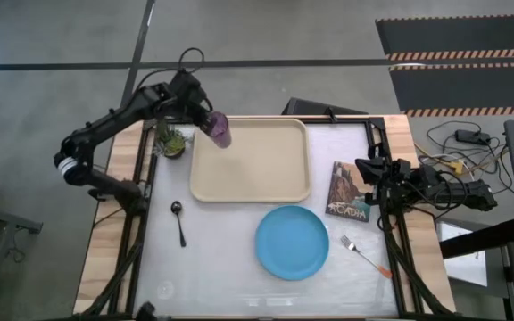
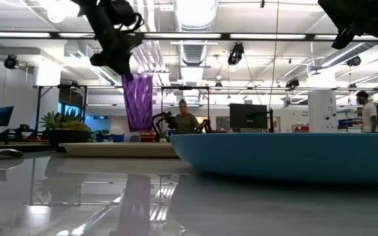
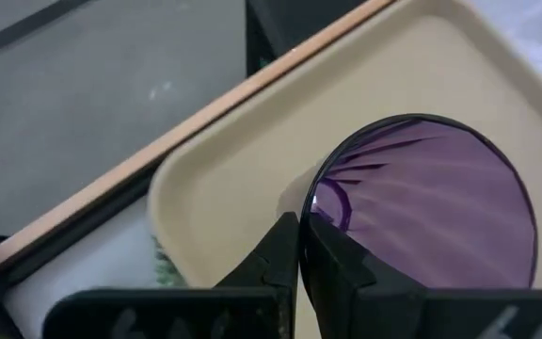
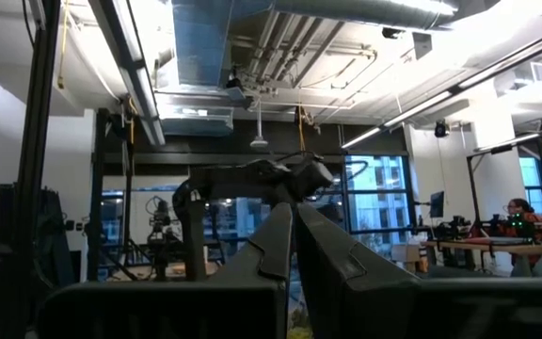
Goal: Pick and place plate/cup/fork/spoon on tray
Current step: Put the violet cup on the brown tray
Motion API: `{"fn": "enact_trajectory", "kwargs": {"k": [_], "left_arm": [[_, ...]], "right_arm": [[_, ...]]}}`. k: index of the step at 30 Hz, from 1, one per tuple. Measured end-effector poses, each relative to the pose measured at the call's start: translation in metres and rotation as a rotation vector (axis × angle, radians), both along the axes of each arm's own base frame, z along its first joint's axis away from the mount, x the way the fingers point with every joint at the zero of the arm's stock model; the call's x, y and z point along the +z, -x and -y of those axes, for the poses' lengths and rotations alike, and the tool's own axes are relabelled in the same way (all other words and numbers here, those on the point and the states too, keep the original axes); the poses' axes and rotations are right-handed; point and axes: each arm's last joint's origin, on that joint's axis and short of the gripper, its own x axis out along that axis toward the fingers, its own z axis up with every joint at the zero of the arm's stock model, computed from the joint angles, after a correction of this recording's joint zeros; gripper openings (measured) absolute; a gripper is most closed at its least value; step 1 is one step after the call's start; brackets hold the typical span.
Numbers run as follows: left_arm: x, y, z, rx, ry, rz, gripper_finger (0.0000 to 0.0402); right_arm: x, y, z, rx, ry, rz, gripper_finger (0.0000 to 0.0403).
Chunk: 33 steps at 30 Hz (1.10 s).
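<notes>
My left gripper [image 1: 205, 119] is shut on the purple cup [image 1: 219, 129], which it holds over the far left corner of the beige tray [image 1: 266, 183]. In the low view the cup [image 2: 138, 101] hangs below the gripper [image 2: 115, 58], above the tray [image 2: 120, 149]. The sky-blue plate [image 1: 293, 242] lies flat on the table near the tray's near edge. The fork [image 1: 364, 255] lies to the right of the plate. The dark spoon [image 1: 178, 219] lies to the left of the plate. My right gripper [image 4: 294, 235] is shut and empty, and waits at the table's right edge [image 1: 370, 169]. My left gripper pinches the cup's wall at its rim [image 3: 314, 213] between its two fingers, which look to stand one inside the cup and one outside. The fingers come from above, slanting from the table's left. The cup hangs about upright below them, lifted clear of the tray.
A small green potted plant [image 1: 175, 141] stands just left of the tray's far left corner, close under my left arm. A dark-covered book [image 1: 348, 191] lies to the right of the tray. People show in the room beyond the table.
</notes>
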Motion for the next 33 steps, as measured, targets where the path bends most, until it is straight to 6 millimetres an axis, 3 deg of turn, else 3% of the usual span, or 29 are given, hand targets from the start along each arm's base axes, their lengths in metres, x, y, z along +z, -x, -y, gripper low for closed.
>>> {"fn": "enact_trajectory", "kwargs": {"k": [5, 9, 17, 33], "left_arm": [[-0.016, 0.009, -0.028, 0.077, 0.033, -0.057, 0.0000], [-0.027, 0.007, -0.038, 0.070, 0.051, -0.086, 0.0000], [-0.036, 0.001, -0.045, 0.045, 0.055, -0.109, 0.0000], [-0.036, 0.001, -0.046, 0.046, 0.048, -0.103, 0.0012]], "right_arm": [[0.000, 0.000, 0.000, 0.000, 0.000, 0.000, 0.0009], [0.000, 0.000, 0.000, 0.000, 0.000, -0.001, 0.0009], [-0.002, -0.001, 0.000, 0.000, -0.001, -0.025, 0.0009], [-0.002, -0.001, 0.000, 0.000, -0.001, -0.023, 0.0009]]}}
